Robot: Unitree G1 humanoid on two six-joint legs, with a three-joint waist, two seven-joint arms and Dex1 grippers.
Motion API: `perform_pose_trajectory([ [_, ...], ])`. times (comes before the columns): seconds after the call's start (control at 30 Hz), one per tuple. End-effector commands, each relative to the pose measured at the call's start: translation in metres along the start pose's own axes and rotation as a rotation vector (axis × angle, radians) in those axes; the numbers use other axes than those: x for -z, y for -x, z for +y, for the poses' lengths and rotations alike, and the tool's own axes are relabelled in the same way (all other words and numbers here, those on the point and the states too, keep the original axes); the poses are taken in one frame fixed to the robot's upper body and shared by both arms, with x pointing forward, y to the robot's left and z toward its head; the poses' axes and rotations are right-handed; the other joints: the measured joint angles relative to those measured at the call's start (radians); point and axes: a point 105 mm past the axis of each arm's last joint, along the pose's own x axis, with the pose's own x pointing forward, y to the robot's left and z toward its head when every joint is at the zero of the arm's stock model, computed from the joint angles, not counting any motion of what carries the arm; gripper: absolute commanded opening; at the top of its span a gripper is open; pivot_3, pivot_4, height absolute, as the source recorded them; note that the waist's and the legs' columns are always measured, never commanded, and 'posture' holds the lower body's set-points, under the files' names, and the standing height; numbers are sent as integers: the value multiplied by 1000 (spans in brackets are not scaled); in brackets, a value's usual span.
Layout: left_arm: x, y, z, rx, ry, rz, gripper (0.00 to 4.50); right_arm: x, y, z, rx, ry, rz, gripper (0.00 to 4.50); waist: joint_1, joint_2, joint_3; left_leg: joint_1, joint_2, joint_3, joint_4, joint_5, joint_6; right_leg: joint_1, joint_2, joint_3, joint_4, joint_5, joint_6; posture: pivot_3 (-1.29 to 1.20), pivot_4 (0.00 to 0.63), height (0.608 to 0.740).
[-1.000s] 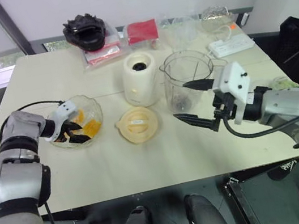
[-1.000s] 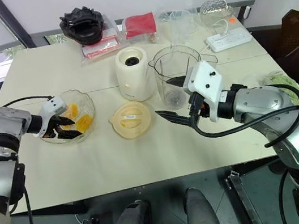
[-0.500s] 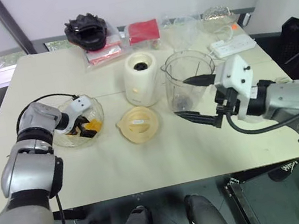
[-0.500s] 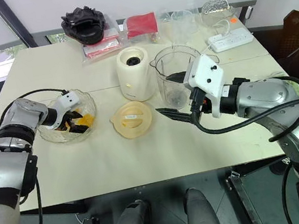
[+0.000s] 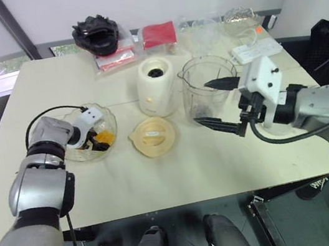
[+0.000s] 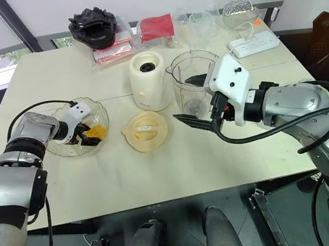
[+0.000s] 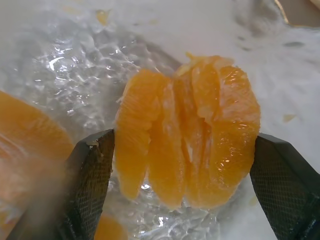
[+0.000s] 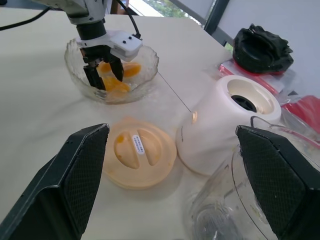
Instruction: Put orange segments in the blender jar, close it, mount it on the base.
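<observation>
A clump of orange segments (image 7: pixel 190 135) lies in a scalloped clear glass bowl (image 5: pixel 112 120) at the table's left. My left gripper (image 5: pixel 95 139) reaches down into the bowl, open, with one finger (image 7: pixel 90 190) at each edge of the clump. I cannot tell whether the fingers press it. More segments (image 7: pixel 30 135) lie beside it. The clear blender jar (image 5: pixel 194 93) stands upright right of centre, and the cream-white base (image 5: pixel 156 86) stands just left of it. My right gripper (image 5: pixel 202 103) hovers open in front of the jar, holding nothing.
A flat cream-yellow lid (image 5: pixel 152 137) lies in front of the base, between bowl and jar. Along the far edge are a black object (image 5: pixel 97 33), a red packet (image 5: pixel 156 34), clear bags (image 5: pixel 200 32) and a white power strip (image 5: pixel 255 50).
My left gripper has moved right across the bowl and sunk onto the clump of segments, its fingers still open. The right gripper has stayed in front of the jar.
</observation>
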Motion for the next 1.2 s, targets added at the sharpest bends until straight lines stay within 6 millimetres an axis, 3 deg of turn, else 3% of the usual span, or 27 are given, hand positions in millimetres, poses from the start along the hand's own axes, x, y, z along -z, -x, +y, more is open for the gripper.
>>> perform_pose_trajectory([
  [0.03,3,-8,-7,22,26,-4,2757,-15,4,-4,30,56,-34,4288,0,0,0,0,0,0,0,0,0,0,0,0,0,0,0,0,150,740],
  [0.1,3,-8,-7,21,26,-4,1777,-16,3,-5,32,58,-36,4288,-1,0,0,0,0,0,0,0,0,0,0,0,0,0,0,0,150,740],
  [0.67,7,1,3,-20,112,-68,1777,-16,-3,-12,50,69,-53,4288,-3,0,0,0,0,0,0,0,0,0,0,0,2,0,0,0,150,740],
  [0.77,11,0,3,-22,108,-57,927,-16,-4,-13,48,73,-55,4288,-3,0,0,0,0,0,0,0,0,0,0,0,2,0,0,0,150,740],
  [0.83,12,0,4,-34,108,-56,120,-16,-4,-13,47,76,-56,4288,-3,0,0,1,0,0,0,0,0,0,0,0,2,0,0,0,150,740],
  [1.2,14,8,8,-33,134,-93,120,-18,-5,-14,48,83,-63,4288,-6,0,0,1,0,0,0,0,0,0,0,0,2,0,0,0,150,740],
])
